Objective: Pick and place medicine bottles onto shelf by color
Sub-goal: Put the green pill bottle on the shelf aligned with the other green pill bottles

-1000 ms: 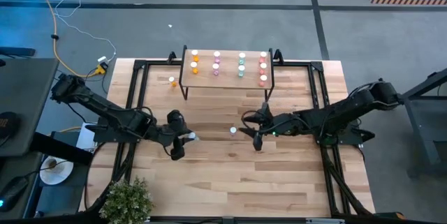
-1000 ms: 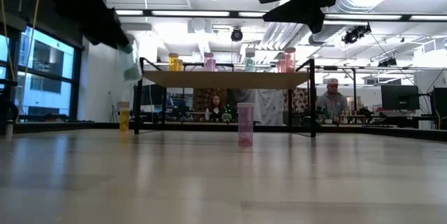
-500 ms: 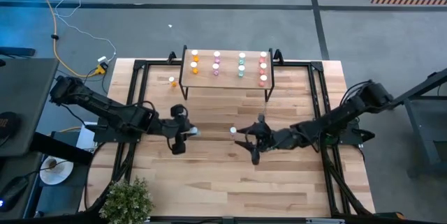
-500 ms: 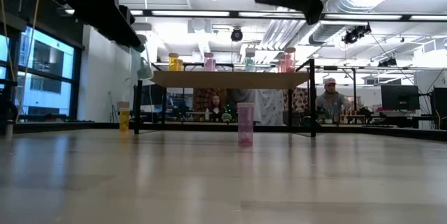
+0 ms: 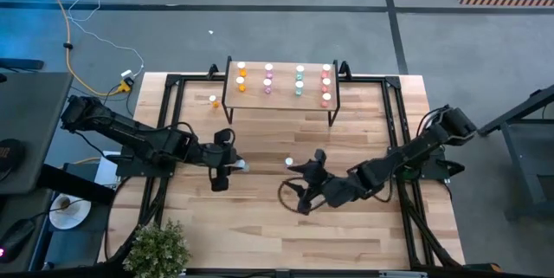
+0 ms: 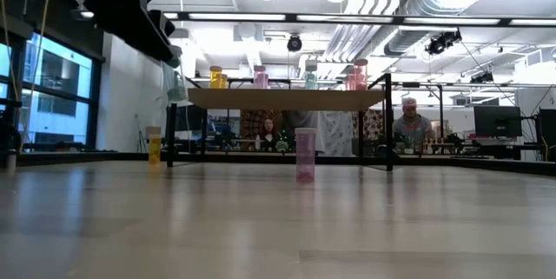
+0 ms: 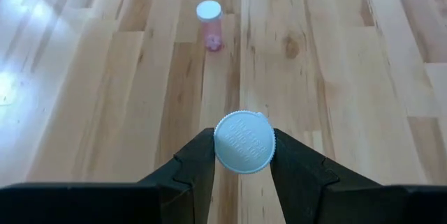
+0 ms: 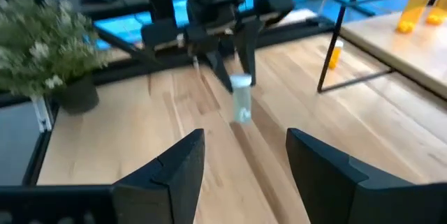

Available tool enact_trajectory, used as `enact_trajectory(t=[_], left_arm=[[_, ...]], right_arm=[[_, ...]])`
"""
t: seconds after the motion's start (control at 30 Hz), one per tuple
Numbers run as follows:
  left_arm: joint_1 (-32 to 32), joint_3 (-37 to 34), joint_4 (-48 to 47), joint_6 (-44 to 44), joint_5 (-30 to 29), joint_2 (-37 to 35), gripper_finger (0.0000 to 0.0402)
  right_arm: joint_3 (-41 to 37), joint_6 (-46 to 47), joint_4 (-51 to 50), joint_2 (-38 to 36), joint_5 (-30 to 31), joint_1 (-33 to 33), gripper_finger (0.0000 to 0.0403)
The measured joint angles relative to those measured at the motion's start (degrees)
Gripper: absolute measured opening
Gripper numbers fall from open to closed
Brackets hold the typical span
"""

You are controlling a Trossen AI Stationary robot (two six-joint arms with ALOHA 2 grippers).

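My left gripper (image 5: 230, 164) is over the table's left middle, shut on a teal bottle with a white cap (image 8: 241, 98); the low view shows this bottle (image 6: 176, 80) well above the tabletop. A pink bottle (image 5: 288, 164) stands on its base mid-table, also in the left wrist view (image 7: 209, 23). An orange bottle (image 5: 214, 100) stands left of the shelf (image 5: 281, 93). The shelf carries several bottles in columns by color. My right gripper (image 5: 299, 195) hovers open, nearer the front edge than the pink bottle, with nothing between its fingers (image 8: 167, 172). My left gripper pinches the teal bottle's white cap (image 7: 244, 142) between its two fingers, one on each side. The fingers slant down from the table's left. The bottle body (image 8: 242, 109) hangs below the fingertips, nearly upright and clear of the table.
A potted plant (image 5: 158, 248) sits at the table's near left corner. A black frame (image 5: 169, 105) runs along the tabletop's edges. Bare wood lies between the grippers and the shelf. People sit in the room behind the table (image 6: 413, 122).
My right gripper has swung away from the pink bottle toward the table's near edge and leftward, staying open. My left gripper has shifted slightly toward the right and rolled a little, still holding the teal bottle clear of the table.
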Motion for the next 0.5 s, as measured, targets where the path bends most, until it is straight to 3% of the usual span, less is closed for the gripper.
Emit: enact_trajectory(t=[0.13, 0.5], left_arm=[[0.0, 0.0, 0.3, -0.5, 0.0, 0.0, 0.0115], [0.0, 0.0, 0.5, 4.7, 0.0, 0.0, 0.0115]], right_arm=[[4.3, 2.7, -5.4, 3.5, 1.1, 1.6, 0.0192], [5.5, 14.2, -5.9, 10.5, 16.6, 4.1, 0.0192]])
